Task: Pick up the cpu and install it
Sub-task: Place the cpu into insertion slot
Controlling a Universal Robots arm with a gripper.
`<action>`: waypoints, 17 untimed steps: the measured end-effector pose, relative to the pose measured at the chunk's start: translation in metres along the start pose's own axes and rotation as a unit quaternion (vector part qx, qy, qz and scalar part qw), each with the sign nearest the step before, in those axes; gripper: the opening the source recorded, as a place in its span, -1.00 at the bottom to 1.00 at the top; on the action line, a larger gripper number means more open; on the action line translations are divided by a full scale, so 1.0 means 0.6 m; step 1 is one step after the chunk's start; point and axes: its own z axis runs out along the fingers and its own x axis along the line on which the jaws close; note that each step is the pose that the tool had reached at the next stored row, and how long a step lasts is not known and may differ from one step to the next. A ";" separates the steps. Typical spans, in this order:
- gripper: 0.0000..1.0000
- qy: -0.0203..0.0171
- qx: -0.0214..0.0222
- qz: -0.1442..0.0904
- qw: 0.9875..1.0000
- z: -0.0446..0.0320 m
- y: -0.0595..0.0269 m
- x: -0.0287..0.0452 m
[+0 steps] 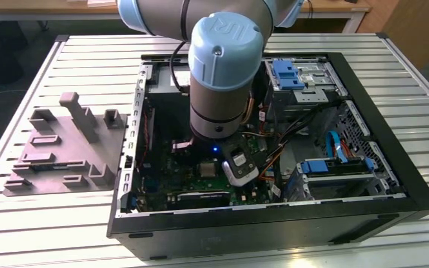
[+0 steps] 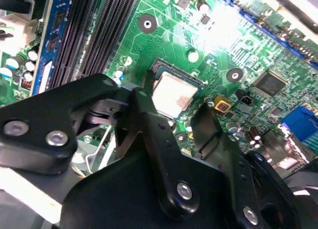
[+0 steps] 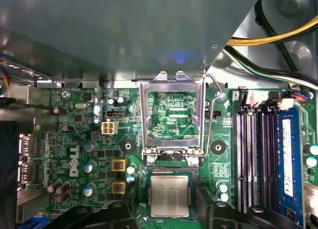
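Because the claw [image 2: 173, 108] hangs with its two black fingers [image 2: 149, 124] spread about as wide as the socket, the cpu [image 2: 171, 92] lies straight beyond and between the tips, flat in the socket of the green motherboard [image 3: 79, 139]. Nothing is gripped, though I cannot tell whether a tip brushes the socket's edge. Being square, the chip has no long axis to speak of; its sides run parallel with the socket walls, and in both wrist views the fingers flank two opposite sides. Just past the chip, on the side away from the claw's body, the metal load frame [image 3: 171, 114] stands flipped open with bare board showing through its window. Its wire lever [image 3: 212, 124] is released beside it, so neither covers the chip. Dark memory slots [image 3: 253, 159] run near one flank, small capacitors [image 3: 90, 165] near the other, and yellow and black cables [image 3: 271, 36] pass well clear. In the exterior view the arm [image 1: 218, 67] reaches down into the open computer case [image 1: 371, 145] on the slatted desk [image 1: 51, 234], with a grey moulded fixture [image 1: 62, 151] well apart at the exterior view's left.
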 end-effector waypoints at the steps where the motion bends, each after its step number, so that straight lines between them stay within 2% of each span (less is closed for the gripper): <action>1: 0.09 0.000 0.000 0.000 1.000 0.001 0.000 0.000; 9: 0.07 0.000 -0.001 0.000 1.000 -0.002 0.001 -0.001; 17: 0.07 0.003 -0.001 0.000 1.000 -0.009 0.001 -0.002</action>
